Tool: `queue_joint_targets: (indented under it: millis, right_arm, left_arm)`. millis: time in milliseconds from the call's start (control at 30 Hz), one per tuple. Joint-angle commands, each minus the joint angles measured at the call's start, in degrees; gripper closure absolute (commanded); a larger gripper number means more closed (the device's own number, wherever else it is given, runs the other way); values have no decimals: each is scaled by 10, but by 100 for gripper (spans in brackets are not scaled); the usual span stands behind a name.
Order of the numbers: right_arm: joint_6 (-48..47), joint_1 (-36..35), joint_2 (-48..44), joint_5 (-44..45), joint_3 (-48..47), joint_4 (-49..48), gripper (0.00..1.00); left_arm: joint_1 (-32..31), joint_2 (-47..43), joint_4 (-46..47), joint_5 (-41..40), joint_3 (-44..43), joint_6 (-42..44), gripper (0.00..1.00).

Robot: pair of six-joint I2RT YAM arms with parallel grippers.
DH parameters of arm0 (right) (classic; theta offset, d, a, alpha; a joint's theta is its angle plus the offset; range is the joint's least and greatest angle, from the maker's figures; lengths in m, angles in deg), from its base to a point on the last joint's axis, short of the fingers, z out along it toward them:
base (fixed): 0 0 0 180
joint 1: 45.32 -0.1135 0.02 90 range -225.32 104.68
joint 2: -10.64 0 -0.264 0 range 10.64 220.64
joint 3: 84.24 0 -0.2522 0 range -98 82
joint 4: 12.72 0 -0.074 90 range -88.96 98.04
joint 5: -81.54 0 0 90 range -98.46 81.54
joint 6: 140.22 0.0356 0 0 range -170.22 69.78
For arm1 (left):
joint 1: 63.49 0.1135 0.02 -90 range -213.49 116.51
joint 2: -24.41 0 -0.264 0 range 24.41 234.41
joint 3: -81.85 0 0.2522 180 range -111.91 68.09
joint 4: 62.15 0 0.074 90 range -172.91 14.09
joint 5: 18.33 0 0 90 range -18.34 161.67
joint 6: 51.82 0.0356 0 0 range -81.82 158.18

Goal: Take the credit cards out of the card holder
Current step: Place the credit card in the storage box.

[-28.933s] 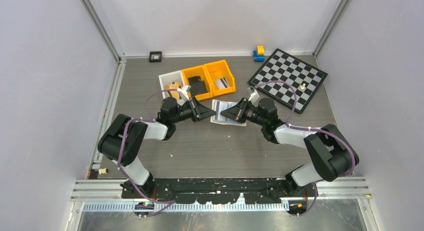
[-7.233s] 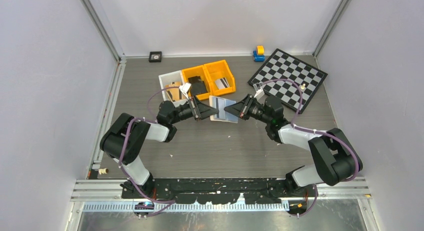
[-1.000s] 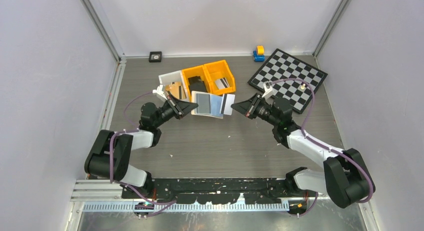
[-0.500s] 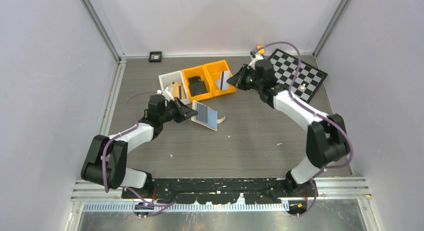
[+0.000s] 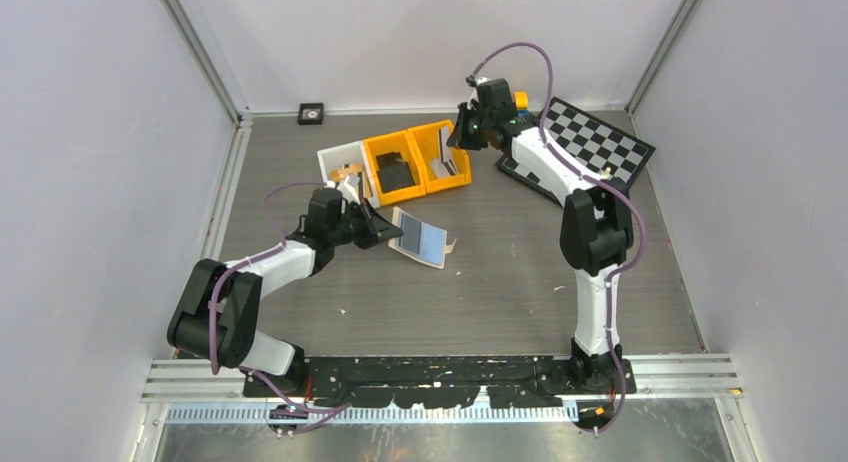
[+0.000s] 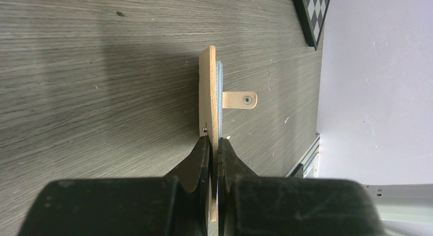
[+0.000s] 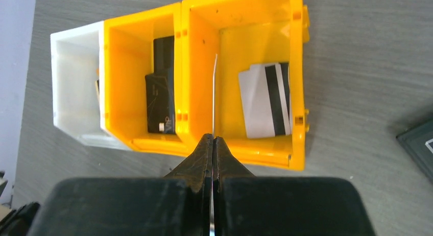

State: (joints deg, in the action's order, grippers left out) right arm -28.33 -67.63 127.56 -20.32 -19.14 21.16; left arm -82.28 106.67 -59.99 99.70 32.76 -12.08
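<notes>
Tan and small, the bifold card holder (image 5: 420,240) sits in the middle of the grey wood-grain desk (image 5: 500,282), just in front of the row of bins; we see the left jaws pressed together on its near edge, and from the left wrist it shows edge-on (image 6: 208,100), with bluish-grey pockets along one face and a tan snap tab (image 6: 240,99) sticking out; we cannot tell whether its far edge touches the desk. One thin light card (image 7: 214,88) is pinched edge-on in the right jaws, above the right-hand yellow plastic bin (image 7: 296,67); inside this bin lie light grey cards with a black stripe (image 7: 265,105). Next door, the middle yellow bin (image 7: 117,52) holds a black wallet-like item (image 7: 159,100); a white bin (image 7: 66,47) ends the row. Well apart, a black-and-white chessboard (image 5: 590,147) lies at the desk's far right.
</notes>
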Motion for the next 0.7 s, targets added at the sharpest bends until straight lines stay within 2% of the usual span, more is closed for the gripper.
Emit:
queue_joint_targets:
  millis: [0, 367, 400, 433, 467, 567, 667]
  right_arm:
    - [-57, 1, 57, 5, -110, 94, 100]
    - [-42, 3, 166, -106, -220, 120, 99]
    - [-40, 3, 176, -109, -241, 131, 97]
    - [-42, 3, 187, -106, -264, 148, 84]
    - [-43, 2, 195, -97, -284, 166, 77]
    - [-35, 3, 181, -35, -288, 185, 71]
    - [-21, 2, 126, 8, -235, 167, 69]
  left_arm:
    - [-2, 4, 8, -2, -21, 13, 100]
    - [-9, 12, 7, -5, -24, 15, 100]
    - [-9, 15, 7, -5, -24, 16, 100]
    - [-9, 19, 8, -5, -24, 16, 100]
    - [-9, 21, 8, -3, -25, 16, 100]
    - [-9, 28, 10, 1, -28, 15, 100]
    - [-9, 31, 13, -1, -27, 16, 100]
